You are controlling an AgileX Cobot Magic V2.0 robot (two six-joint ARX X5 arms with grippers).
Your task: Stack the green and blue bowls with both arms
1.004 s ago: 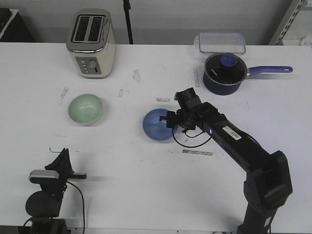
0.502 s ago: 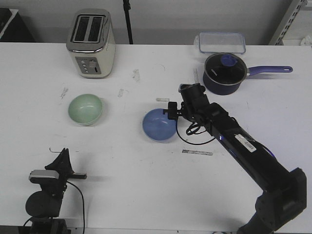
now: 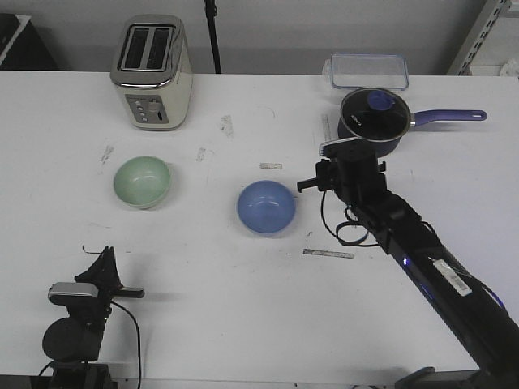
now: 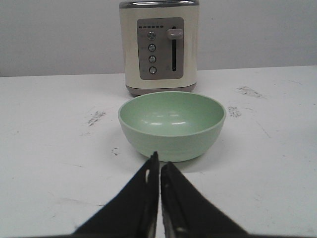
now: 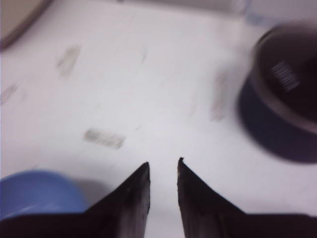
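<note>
The green bowl sits upright on the white table at about 9 o'clock from the table's middle, and the blue bowl sits near the middle; the two are well apart and nothing is inside either. In the front view the toaster stands at 12 o'clock from the green bowl, and the navy saucepan with a glass lid and purple handle stands at about 1 o'clock from the blue bowl, with a clear plastic box just behind it. The right gripper is at 3 o'clock of the blue bowl, near it but not touching, and it holds nothing. The front view does not show well how its fingers stand; the right wrist view, which is blurred, shows the two fingers a little apart with bare table between them, a part of the blue bowl on one side and the saucepan on the other. The left gripper rests at the near edge of the table, at about 6 o'clock from the green bowl. The left wrist view shows that its fingers are pressed together on nothing, pointing at the green bowl, with the toaster right behind that bowl.
</note>
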